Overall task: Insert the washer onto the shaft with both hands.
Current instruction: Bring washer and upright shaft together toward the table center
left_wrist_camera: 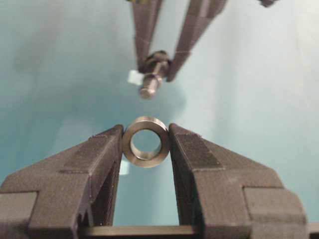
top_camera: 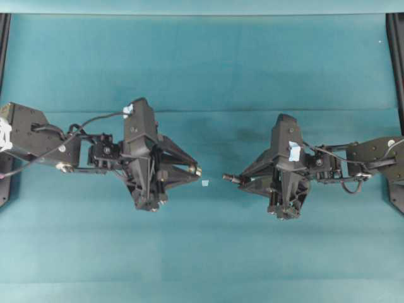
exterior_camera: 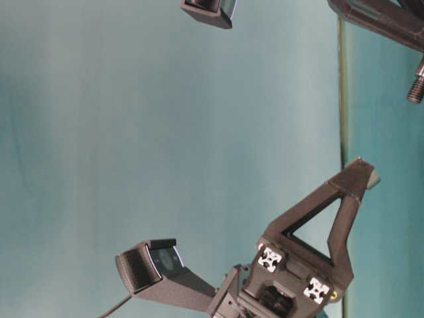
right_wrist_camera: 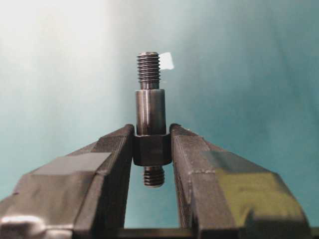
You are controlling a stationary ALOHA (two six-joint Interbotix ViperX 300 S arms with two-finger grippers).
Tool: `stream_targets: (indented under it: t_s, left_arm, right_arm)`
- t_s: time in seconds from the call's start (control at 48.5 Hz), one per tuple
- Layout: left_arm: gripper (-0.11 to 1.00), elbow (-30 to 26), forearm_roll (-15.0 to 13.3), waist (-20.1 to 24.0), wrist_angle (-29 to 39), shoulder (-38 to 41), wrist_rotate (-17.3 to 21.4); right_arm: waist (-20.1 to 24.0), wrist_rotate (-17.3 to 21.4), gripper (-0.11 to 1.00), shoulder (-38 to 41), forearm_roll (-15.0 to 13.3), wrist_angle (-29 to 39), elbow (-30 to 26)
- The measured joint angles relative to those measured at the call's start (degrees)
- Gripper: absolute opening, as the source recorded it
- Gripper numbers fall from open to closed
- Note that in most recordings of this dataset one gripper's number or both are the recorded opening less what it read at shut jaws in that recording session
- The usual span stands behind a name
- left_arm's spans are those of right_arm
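Washer [left_wrist_camera: 146,142] clamped at tips of left gripper [left_wrist_camera: 146,144], hole facing the right gripper [right_wrist_camera: 152,149], which is closed on the hex collar of the shaft [right_wrist_camera: 149,112], threaded end pointing out. Overhead: both tips face each other above the teal table [top_camera: 202,63], apart, small blue tape scrap [top_camera: 204,183] lying in the gap

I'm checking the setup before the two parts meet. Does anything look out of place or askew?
Only a small pale blue tape scrap lying loose on the teal table between the gripper tips. The washer and the shaft both sit squarely in their grippers.
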Motion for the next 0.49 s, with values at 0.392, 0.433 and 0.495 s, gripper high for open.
stream_targets:
  t_s: [0.392,0.433,0.495]
  left_arm:
    - [0.33,-2.1,0.0,-0.4,-0.9,3.3,-0.1]
    - [0.33,-2.5,0.0,-0.5,-1.1,3.5,-0.1]
    - [0.33,-2.8,0.0,-0.7,-1.1,3.9,-0.1]
  right_arm:
    - [2.6,0.0,0.01,0.2,0.0,-0.8,0.0]
    - [2.6,0.0,0.01,0.3,0.0,-0.9,-0.1]
    - [2.7,0.0,0.01,0.3,0.0,-1.1,0.0]
